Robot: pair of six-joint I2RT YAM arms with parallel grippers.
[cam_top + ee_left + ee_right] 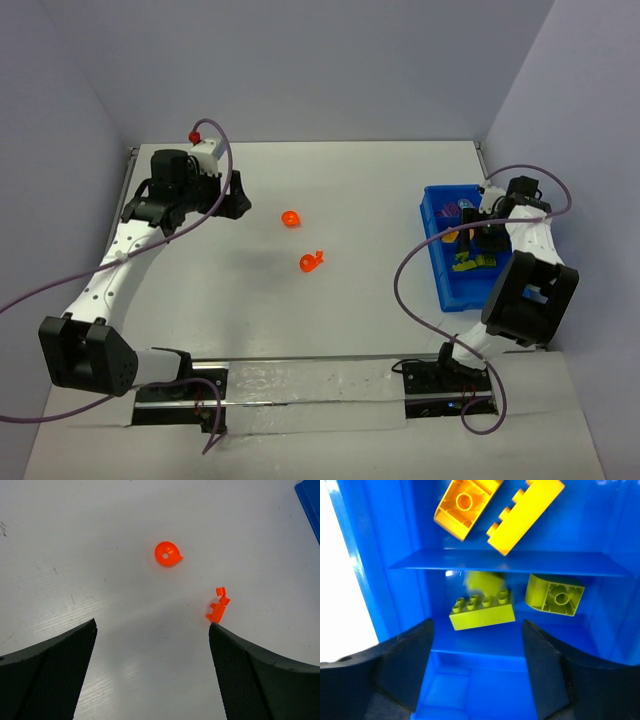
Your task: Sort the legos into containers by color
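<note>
Two orange pieces lie on the white table: a round one (pixel 290 218) (pixel 167 554) and a jagged one (pixel 312 262) (pixel 218 607). My left gripper (pixel 235 195) (pixel 152 625) is open and empty, hovering left of them; the jagged piece sits just off its right fingertip. The blue tray (pixel 436 262) stands at the right. My right gripper (pixel 483 240) (pixel 476 625) is open and empty above it. Below it, two lime-green bricks (pixel 482 611) (pixel 555 595) lie in one compartment and a third is falling in. Two yellow bricks (pixel 465 502) (pixel 525 512) lie beyond a divider (pixel 510 560). Purple pieces (pixel 450 210) sit in the far compartment.
Grey walls close in the table at the back and both sides. The tray's corner (pixel 310 500) shows at the top right of the left wrist view. Purple cables loop off both arms. A metal rail holds both bases at the near edge.
</note>
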